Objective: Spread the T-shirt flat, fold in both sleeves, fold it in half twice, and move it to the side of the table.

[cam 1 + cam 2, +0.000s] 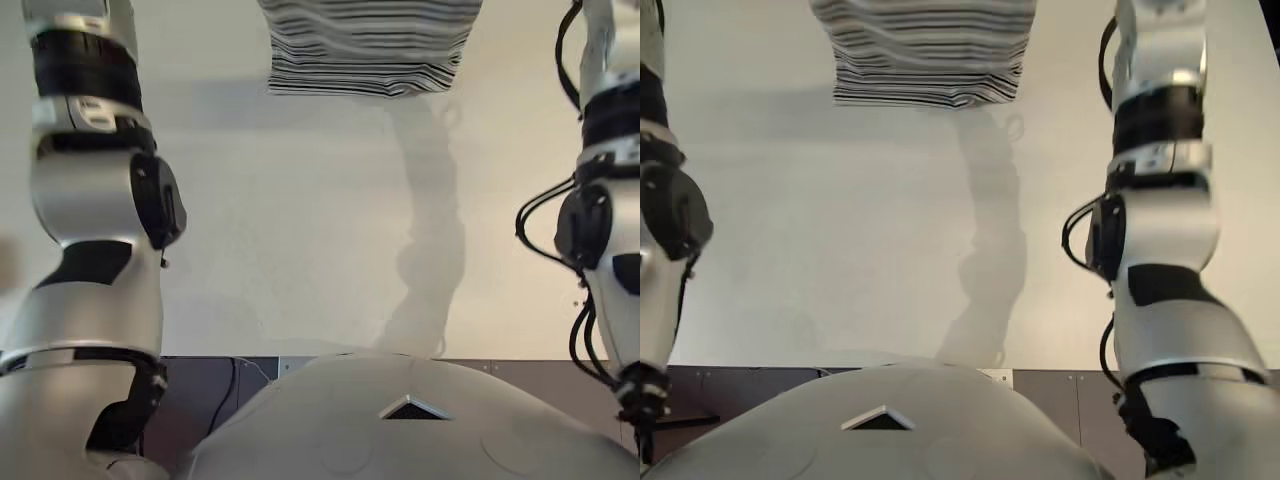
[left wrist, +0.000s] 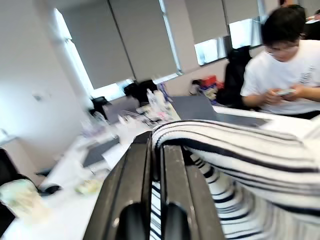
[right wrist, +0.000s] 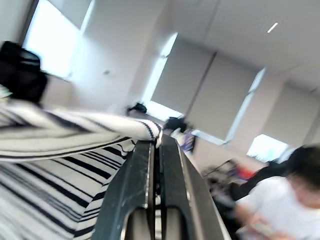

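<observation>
- The striped T-shirt (image 1: 365, 50) is at 12 o'clock in the head views, at the far middle of the white table (image 1: 300, 250). Its upper part is cut off by the frame.
- Its wavy lower hem rests on the table top, with a band of shade on the surface just beside it.
- The left pincer (image 2: 156, 145) has its two dark fingers pressed together with only a thin slit between them. A fold of the striped cloth is pinched at their tips and drapes off to one side.
- The right pincer (image 3: 156, 142) is clamped the same way, fingers nearly touching, gripping a striped edge of the T-shirt at the tips.
- The left arm (image 1: 95, 200) rises at 9 o'clock and the right arm (image 1: 1160, 230) at 3 o'clock, with the T-shirt between them.
</observation>
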Tool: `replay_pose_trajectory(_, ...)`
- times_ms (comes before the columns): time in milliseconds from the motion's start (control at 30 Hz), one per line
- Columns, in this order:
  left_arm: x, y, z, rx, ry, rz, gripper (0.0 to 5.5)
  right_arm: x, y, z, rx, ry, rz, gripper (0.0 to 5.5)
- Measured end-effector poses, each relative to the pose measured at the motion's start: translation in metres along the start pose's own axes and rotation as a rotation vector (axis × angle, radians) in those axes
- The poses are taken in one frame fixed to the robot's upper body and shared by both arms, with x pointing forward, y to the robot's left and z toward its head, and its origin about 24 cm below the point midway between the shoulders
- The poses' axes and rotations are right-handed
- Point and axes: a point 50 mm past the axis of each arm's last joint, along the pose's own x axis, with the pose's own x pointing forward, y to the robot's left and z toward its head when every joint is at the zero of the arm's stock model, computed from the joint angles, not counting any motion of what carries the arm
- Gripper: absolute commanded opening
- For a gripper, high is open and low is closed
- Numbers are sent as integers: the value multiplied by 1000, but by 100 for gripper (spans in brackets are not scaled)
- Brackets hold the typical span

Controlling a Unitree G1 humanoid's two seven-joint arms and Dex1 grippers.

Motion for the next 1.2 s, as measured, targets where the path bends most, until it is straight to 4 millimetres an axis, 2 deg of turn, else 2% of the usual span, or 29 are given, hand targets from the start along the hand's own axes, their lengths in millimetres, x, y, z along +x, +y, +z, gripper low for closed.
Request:
replay_pose_trajectory(100,-18,-4,-2,-125,-39,-41,14,-27,-5,-1,138,-18,19,10)
replay_pose_trajectory(200,-43,-6,1,-310,-105,-74,14,-63,-23,5,266,-33,23,10)
replay_pose_trajectory(300,-68,-5,17,-451,-180,-128,14,-91,-41,27,350,-73,53,10)
replay_pose_trajectory(367,-87,-8,33,-490,-220,-199,14,-108,-44,49,334,-91,136,10)
replay_pose_trajectory(467,-115,-18,52,-523,-237,-325,14,-132,-35,75,285,-74,300,10)
replay_pose_trajectory(567,-145,-36,74,-589,-248,-505,14,-156,-16,102,262,-43,506,10)
replay_pose_trajectory(600,-163,-48,78,-600,-192,-601,14,-170,-2,109,251,18,617,10)
replay_pose_trajectory(667,-188,-68,61,-575,-20,-707,14,-190,22,102,236,141,765,10)
replay_pose_trajectory(800,-242,-97,-17,-575,450,-728,14,-229,48,53,268,460,841,10)
replay_pose_trajectory(900,-280,-113,-59,-453,637,-729,45,-261,66,22,248,627,900,37)
replay_pose_trajectory(1000,-309,-117,-89,-253,746,-733,102,-290,72,-5,151,747,944,100)
replay_pose_trajectory(1067,-321,-112,-100,-155,762,-685,132,-305,68,-14,134,800,950,135)
replay_pose_trajectory(1200,-330,-99,-98,-152,750,-614,198,-318,71,2,206,767,1006,208)
